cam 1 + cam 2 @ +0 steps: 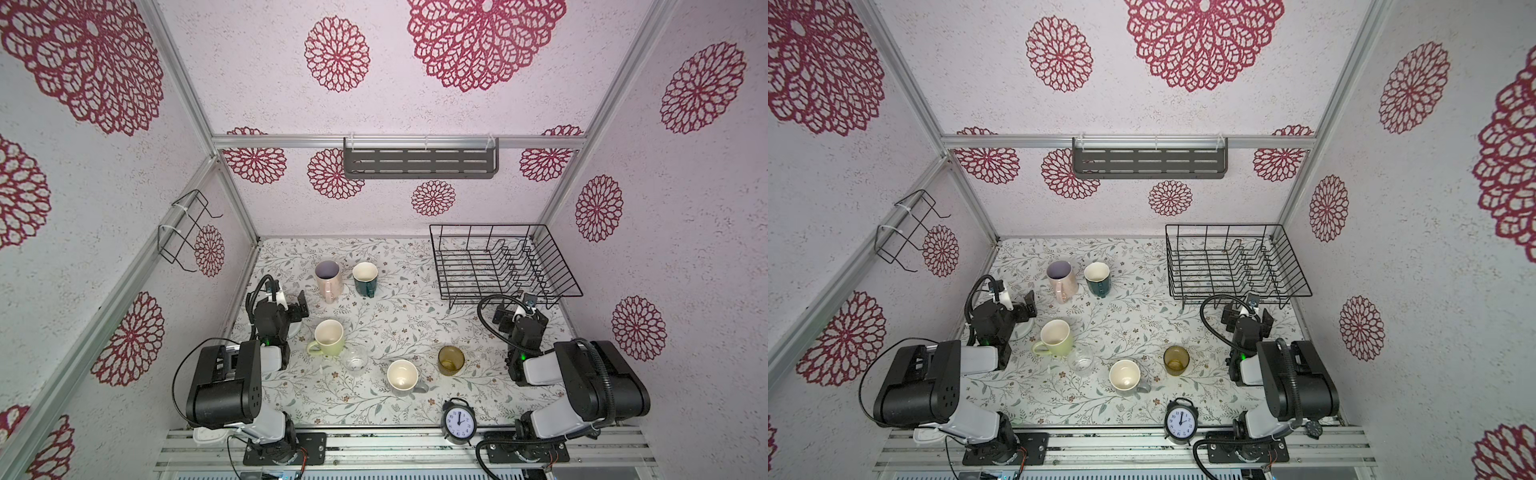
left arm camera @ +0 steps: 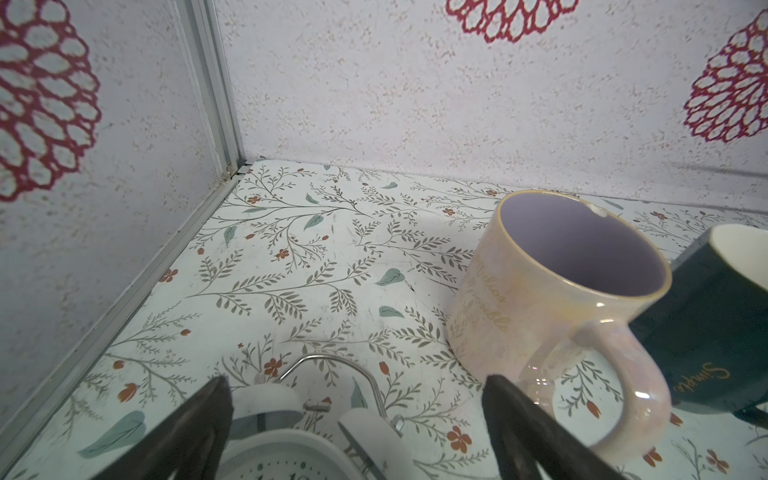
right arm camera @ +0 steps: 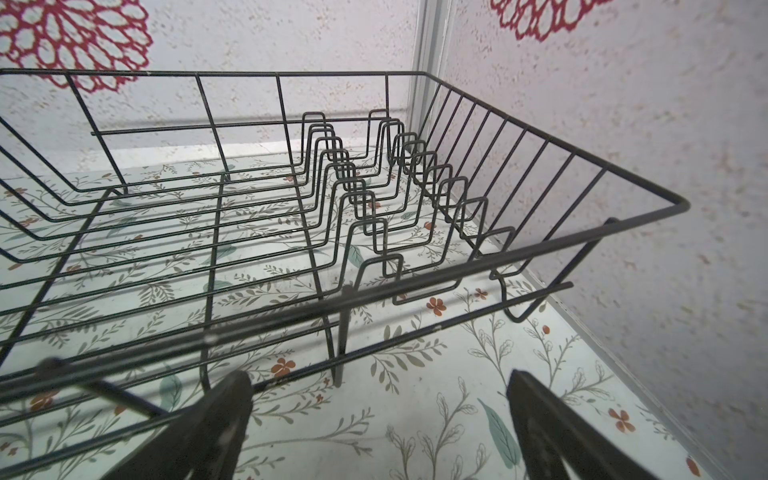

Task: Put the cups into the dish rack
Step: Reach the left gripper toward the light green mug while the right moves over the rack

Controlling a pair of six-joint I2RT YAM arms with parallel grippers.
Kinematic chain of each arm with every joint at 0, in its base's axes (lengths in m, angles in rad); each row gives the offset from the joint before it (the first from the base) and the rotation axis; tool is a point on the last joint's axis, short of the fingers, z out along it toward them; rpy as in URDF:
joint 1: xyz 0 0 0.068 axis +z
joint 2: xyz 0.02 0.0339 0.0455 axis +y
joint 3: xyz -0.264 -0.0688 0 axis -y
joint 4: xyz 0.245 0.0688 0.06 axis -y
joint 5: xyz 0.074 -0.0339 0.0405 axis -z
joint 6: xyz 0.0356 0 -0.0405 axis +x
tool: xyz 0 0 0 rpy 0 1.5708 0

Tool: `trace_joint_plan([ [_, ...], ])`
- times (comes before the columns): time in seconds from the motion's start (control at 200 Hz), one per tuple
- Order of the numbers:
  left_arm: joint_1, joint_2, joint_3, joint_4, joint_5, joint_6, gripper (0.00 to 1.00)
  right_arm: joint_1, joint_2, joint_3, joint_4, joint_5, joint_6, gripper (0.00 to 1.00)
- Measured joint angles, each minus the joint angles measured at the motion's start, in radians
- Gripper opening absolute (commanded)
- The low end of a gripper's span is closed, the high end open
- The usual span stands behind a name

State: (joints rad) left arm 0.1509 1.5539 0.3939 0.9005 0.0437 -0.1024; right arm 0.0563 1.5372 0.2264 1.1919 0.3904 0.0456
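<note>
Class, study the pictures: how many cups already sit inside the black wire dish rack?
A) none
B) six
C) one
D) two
A: the dish rack has nothing inside it in the right wrist view or in either of the top views.

Seen in both top views from high above the near edge of the counter (image 1: 395,324), angled down toward the far edge, far enough back to take in the whole counter, from the clock (image 1: 458,419) at the near edge to the rack (image 1: 478,225) in the far right corner; almost the same scene in both, merely shifted sideways. From the left wrist, seen low and close, facing the far left corner, with the pink mug (image 2: 540,324) and part of the teal mug (image 2: 706,324) looming large; both mugs shared with the top views. From the right wrist, likewise low and close, facing the far right corner through the rack, also shared with the top views.
</note>
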Motion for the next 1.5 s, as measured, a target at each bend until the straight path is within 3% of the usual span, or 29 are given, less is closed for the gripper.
trace_joint_plan([
  [0.315,0.009,-0.005,-0.016,0.026,-0.002,-0.007,0.97,0.042,-0.008,-0.174,0.231,0.026,-0.026,0.99],
  [0.395,0.009,-0.058,-0.069,0.043,-0.012,-0.011,0.97,0.051,-0.084,-0.207,0.222,0.026,-0.03,0.99],
  [0.455,0.006,-0.142,-0.103,0.011,-0.021,-0.015,0.97,0.055,-0.212,-0.201,0.133,0.029,-0.019,0.99],
  [0.631,-0.045,-0.532,-0.058,-0.253,-0.067,-0.05,0.97,0.059,-0.606,0.006,-0.376,0.08,0.13,0.99],
  [0.811,-0.074,-0.782,0.136,-0.598,-0.117,-0.216,0.97,0.058,-0.756,0.088,-0.646,0.1,0.309,0.99],
  [0.926,-0.068,-0.855,0.21,-0.826,-0.221,-0.48,0.97,0.048,-0.713,0.157,-0.742,-0.035,0.365,0.99],
  [1.061,-0.04,-0.867,0.209,-0.959,-0.164,-0.634,0.97,0.03,-0.583,0.223,-0.781,-0.24,0.424,0.97],
  [1.286,-0.118,-0.743,0.303,-1.206,-0.057,-0.655,0.97,0.237,-0.304,0.619,-1.056,-0.277,0.33,0.96],
  [1.502,-0.24,-0.57,0.499,-1.463,-0.04,-0.589,0.97,0.325,-0.051,0.893,-1.267,-0.293,0.257,0.73],
])
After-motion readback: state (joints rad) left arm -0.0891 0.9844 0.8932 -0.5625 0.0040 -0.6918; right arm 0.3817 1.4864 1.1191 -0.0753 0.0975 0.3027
